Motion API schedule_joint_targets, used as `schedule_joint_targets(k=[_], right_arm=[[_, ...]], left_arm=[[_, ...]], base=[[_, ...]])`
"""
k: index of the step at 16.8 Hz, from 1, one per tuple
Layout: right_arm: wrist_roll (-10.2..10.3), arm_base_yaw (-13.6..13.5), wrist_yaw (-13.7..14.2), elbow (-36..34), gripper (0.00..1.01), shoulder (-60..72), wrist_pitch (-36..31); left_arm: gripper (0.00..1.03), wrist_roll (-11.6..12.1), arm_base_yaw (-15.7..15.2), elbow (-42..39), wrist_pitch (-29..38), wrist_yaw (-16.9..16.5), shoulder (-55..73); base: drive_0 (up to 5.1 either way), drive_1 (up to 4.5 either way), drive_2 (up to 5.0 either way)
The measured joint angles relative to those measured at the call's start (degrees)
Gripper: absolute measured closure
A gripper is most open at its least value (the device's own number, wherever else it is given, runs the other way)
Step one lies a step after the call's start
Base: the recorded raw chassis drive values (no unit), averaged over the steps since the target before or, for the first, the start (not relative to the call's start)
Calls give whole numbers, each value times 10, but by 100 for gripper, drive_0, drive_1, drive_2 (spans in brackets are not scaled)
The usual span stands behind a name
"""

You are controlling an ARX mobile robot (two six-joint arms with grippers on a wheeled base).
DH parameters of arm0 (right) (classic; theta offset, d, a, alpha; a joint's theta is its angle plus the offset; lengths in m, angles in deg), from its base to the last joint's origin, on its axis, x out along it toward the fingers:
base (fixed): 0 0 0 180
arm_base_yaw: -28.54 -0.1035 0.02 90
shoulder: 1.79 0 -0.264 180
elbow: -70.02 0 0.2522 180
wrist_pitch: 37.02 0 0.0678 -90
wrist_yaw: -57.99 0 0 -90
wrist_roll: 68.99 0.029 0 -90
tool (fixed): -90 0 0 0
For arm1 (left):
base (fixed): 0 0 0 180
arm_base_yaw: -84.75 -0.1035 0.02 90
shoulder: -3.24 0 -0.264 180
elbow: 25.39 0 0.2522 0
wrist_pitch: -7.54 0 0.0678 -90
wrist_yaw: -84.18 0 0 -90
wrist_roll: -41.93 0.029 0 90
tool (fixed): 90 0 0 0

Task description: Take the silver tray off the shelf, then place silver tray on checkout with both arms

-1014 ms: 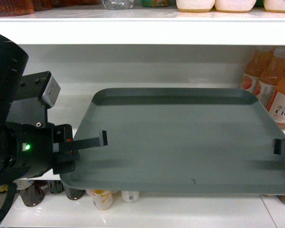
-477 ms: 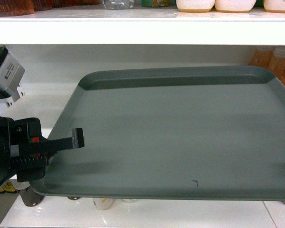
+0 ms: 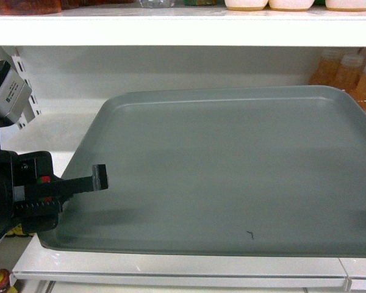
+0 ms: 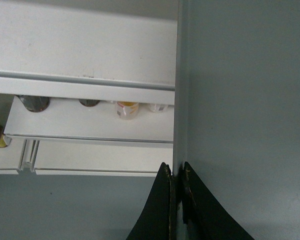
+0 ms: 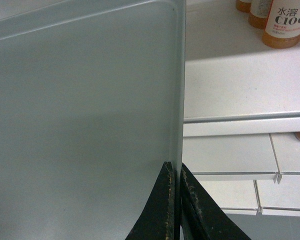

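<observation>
The silver tray (image 3: 226,171) is lifted clear of the shelf (image 3: 171,265), hanging out over its near edge. Left claw (image 4: 177,200) is pinching the tray's left rim, right claw (image 5: 176,200) pinching the right rim, both by thin fingertips only. Orange drink bottles (image 3: 354,76) stand on the shelf at far right. Risk as I see it: if the arms drift apart or go uneven, the rim could slip out and the tray drop.
</observation>
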Motion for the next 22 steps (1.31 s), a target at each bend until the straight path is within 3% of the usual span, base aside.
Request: schedule_joint_targets(k=[22], right_arm=[[3, 0, -2, 0, 98, 0, 3]], left_arm=[[100, 2, -1, 0, 0, 3, 0]], base=[[0, 0, 0]])
